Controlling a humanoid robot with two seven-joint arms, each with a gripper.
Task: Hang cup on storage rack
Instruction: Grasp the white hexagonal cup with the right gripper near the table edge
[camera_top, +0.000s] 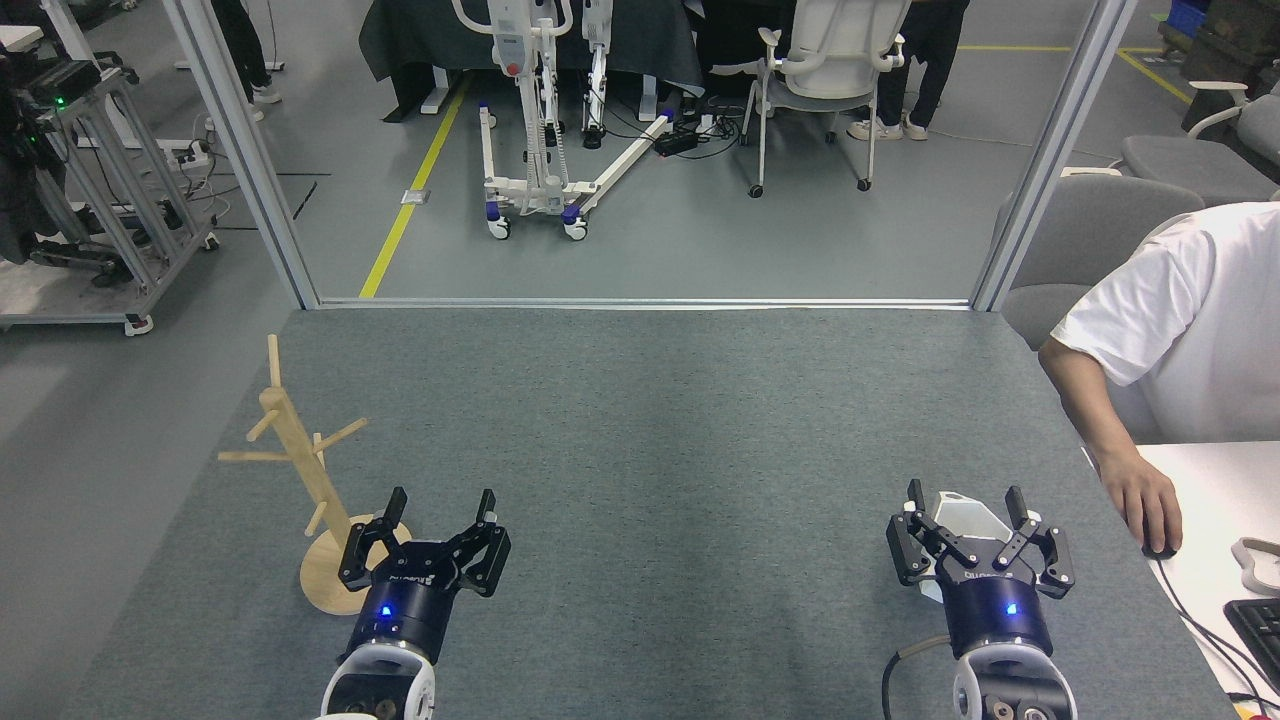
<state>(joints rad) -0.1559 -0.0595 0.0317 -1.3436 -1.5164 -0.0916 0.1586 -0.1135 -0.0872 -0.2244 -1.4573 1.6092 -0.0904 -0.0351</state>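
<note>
So the hang itself hasn't happened at all, this is very much the pick-up stage. The cup (962, 520) sits on the grey mat down at about 4 o'clock in the head view, and the right gripper (965, 510) is right over it, fingers spread with the white faceted body showing between them. I can't tell if the pads are actually touching the cup, just bracketing it, or still clear of it. The jaws look wide, so my read is it hasn't clamped down.

The storage rack (300, 470) is way over at about 8 o'clock, standing upright on its round base, every peg I can see bare. The left gripper (440, 515) is released, fingers splayed, holding nothing, parked just beside the rack's base on its 3 o'clock side.

What's left, as I see it: close on the cup, lift it, carry it all the way across the mat to the rack, then line the little handle up with a peg. I can't see the handle from here.
</note>
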